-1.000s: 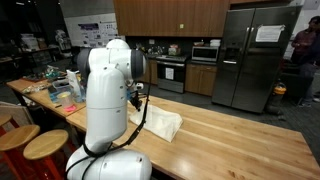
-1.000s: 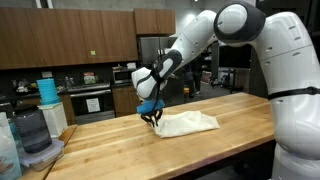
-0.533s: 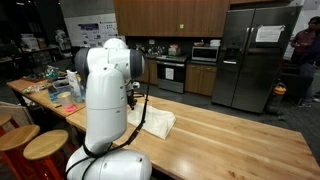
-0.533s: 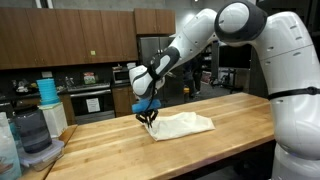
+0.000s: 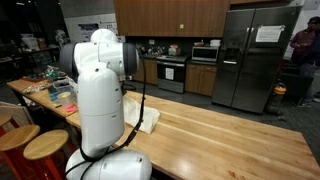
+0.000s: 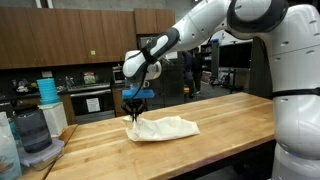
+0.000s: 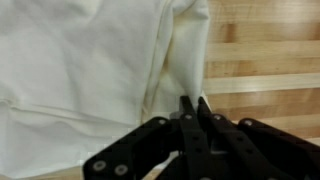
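A cream cloth (image 6: pixel 165 128) lies crumpled on the wooden countertop (image 6: pixel 230 125). My gripper (image 6: pixel 134 113) is shut on the cloth's end and holds that end a little above the wood. In the wrist view the black fingers (image 7: pixel 193 112) pinch a fold of the cloth (image 7: pixel 90 60), which fills the upper left. In an exterior view the arm hides the gripper, and a large part of the cloth (image 5: pixel 146 120) shows beside it.
A stack of containers and a blue cup (image 6: pixel 47 92) stand at the counter's end. Clutter (image 5: pixel 55 90) lies on the counter's far end, and three round stools (image 5: pixel 45 146) stand beside it. A fridge (image 5: pixel 253 57) and people stand behind.
The gripper has moved along the counter toward the cluttered end, dragging the cloth with it. The cloth has slid and bunched up more.
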Tool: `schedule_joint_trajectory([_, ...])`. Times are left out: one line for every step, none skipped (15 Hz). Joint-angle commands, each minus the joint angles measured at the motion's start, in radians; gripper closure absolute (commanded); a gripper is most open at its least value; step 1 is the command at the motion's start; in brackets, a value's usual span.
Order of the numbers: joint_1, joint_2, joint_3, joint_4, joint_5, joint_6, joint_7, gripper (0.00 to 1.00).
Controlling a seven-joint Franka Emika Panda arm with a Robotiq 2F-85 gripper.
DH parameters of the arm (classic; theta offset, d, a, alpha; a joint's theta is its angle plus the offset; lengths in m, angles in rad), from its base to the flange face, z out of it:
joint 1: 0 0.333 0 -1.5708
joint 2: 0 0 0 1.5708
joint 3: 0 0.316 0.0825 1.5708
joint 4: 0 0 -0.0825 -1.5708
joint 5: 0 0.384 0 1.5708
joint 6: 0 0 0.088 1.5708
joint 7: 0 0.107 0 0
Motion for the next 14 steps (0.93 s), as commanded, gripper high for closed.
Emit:
schedule_joint_trajectory([-0.023,-0.109,0.015,-0.030,0.127,0.006,-0.116,0.98])
schedule_joint_trajectory([-0.030,-0.130,0.013,-0.026,0.163,0.005,-0.152,0.98])
schedule_joint_trajectory([-0.035,-0.155,0.011,-0.033,0.198,0.009,-0.179,0.98])
schedule_joint_trajectory([-0.043,-0.174,0.008,-0.036,0.237,0.015,-0.211,0.98])
schedule_joint_trajectory([-0.057,-0.202,0.003,-0.043,0.289,0.016,-0.254,0.98])
schedule_joint_trajectory([-0.070,-0.227,-0.005,-0.051,0.339,0.018,-0.295,0.98])
schedule_joint_trajectory([-0.085,-0.247,-0.013,-0.058,0.392,0.020,-0.341,0.98])
schedule_joint_trajectory([-0.102,-0.272,-0.027,-0.072,0.448,0.015,-0.388,0.98])
schedule_joint_trajectory([-0.119,-0.290,-0.043,-0.082,0.493,0.010,-0.427,0.98])
schedule_joint_trajectory([-0.139,-0.305,-0.065,-0.095,0.540,0.001,-0.473,0.98])
schedule_joint_trajectory([-0.156,-0.318,-0.086,-0.112,0.582,-0.006,-0.513,0.98])
schedule_joint_trajectory([-0.175,-0.330,-0.110,-0.130,0.620,-0.012,-0.553,0.98])
schedule_joint_trajectory([-0.193,-0.334,-0.135,-0.145,0.657,-0.027,-0.599,0.98])
schedule_joint_trajectory([-0.212,-0.337,-0.159,-0.166,0.690,-0.035,-0.641,0.98])
